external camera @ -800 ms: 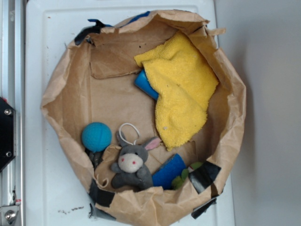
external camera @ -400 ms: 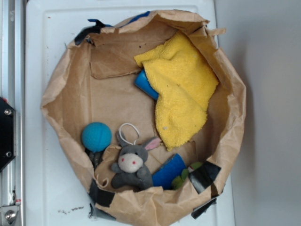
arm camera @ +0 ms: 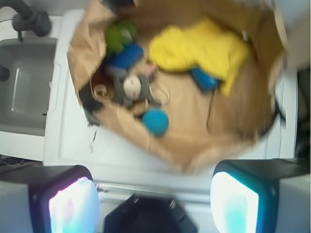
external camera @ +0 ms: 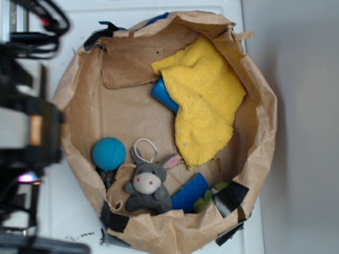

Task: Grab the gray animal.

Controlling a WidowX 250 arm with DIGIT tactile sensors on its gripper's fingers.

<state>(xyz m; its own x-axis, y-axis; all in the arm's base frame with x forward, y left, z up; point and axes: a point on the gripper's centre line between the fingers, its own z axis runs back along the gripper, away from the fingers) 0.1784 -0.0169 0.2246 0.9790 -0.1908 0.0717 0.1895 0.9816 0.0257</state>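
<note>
The gray animal (external camera: 147, 185), a small plush donkey with a cream face and a white loop cord, lies in the front of a wide brown paper bag (external camera: 79, 114), to the right of a teal ball (external camera: 108, 153). The wrist view shows the gray animal (arm camera: 131, 87) far ahead, inside the bag. My gripper (arm camera: 153, 204) is open with nothing between its glowing pads (arm camera: 73, 206), above the white surface outside the bag's rim. In the exterior view, the robot arm (external camera: 29, 132) is a dark blur at the left edge, clear of the bag's inside.
A yellow cloth (external camera: 204, 98) covers the bag's back right, half hiding a blue object (external camera: 164, 95). A blue block (external camera: 190, 193) and a green thing (external camera: 204, 201) lie right of the donkey. The bag's wall stands raised all round. A grey sink (arm camera: 24, 92) is beside the white top.
The arm has swung into the exterior view from the left, where only a black base part showed before. Nothing in the bag has moved.
</note>
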